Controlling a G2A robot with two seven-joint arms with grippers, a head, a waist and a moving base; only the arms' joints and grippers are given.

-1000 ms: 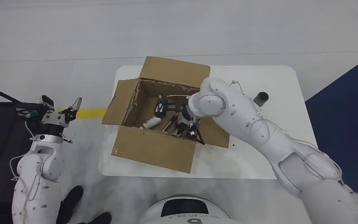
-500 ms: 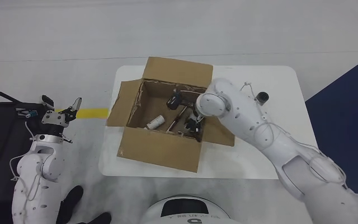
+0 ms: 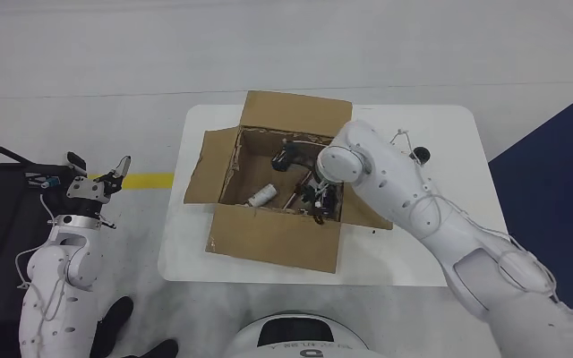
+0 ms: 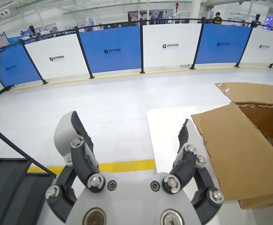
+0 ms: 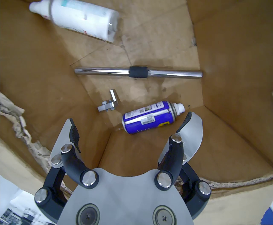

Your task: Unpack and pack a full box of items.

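An open cardboard box (image 3: 273,246) sits on the white table (image 3: 421,251). My right gripper (image 5: 130,119) is open inside it, just above a blue spray can (image 5: 149,117) lying in a corner of the box floor, not touching it. Also on that floor lie a chrome rod with a black sleeve (image 5: 138,72), a small metal bracket (image 5: 109,103) and a white bottle (image 5: 81,17). From above, the white bottle (image 3: 262,194) shows beside the right gripper (image 3: 318,197). My left gripper (image 4: 130,119) hangs open and holds nothing, off the table's left side.
A dark cylinder (image 3: 421,154) stands on the table behind the right arm, mostly hidden by it. The box's left flap (image 4: 226,149) leans out toward the left gripper. A black rack (image 3: 18,192) stands at the far left. Bare table lies right of the box.
The box has slid to the right across the table together with the right arm inside it. The left arm has stayed still.
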